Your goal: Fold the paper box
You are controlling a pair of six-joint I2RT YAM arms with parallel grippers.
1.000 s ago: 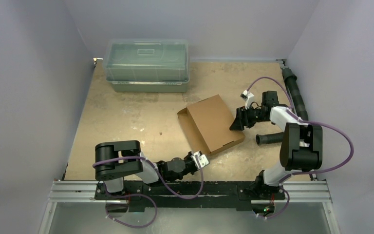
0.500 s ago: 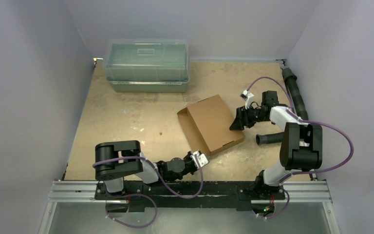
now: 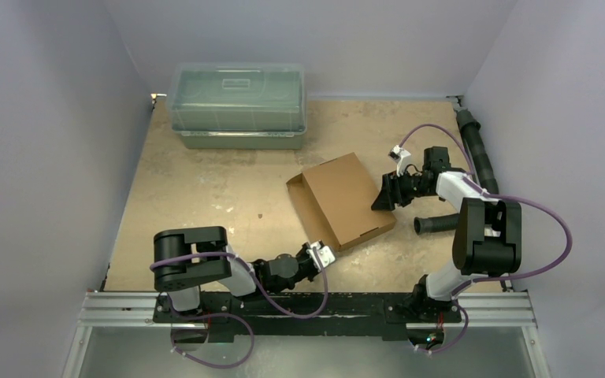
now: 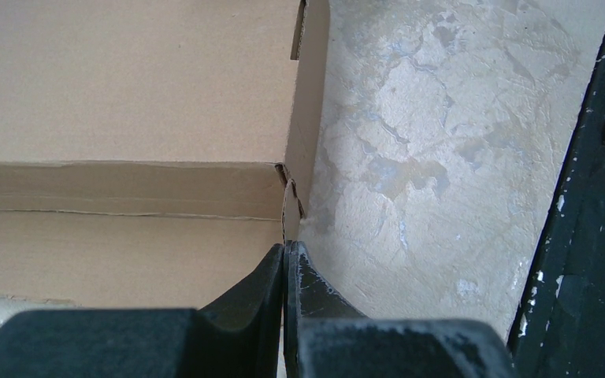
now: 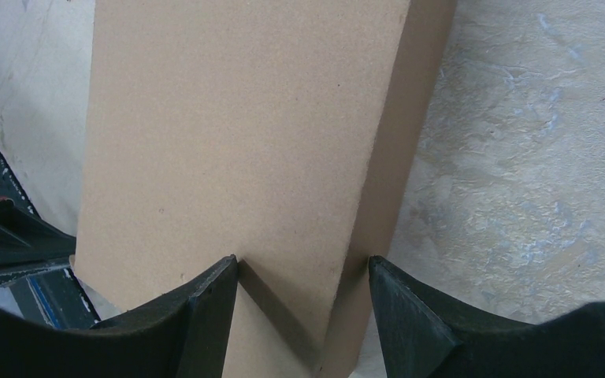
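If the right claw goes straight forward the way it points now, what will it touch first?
The paper box. The right claw is open, with the box's edge between its fingers, so going on would likely press the cardboard into the claw's throat. How much gap is left there is unclear.

Both arms reach the paper box (image 3: 345,197), one tool pinched, the other spread.
The left arm (image 3: 205,264) lies folded low by the near edge of the surface, its forearm pointing right. The left tool (image 4: 283,264) is at the box's near corner, fingers pressed together on a thin cardboard wall. The right arm (image 3: 484,232) bends over and reaches left. The right tool (image 5: 303,268) has its fingers apart, straddling the box's right edge.
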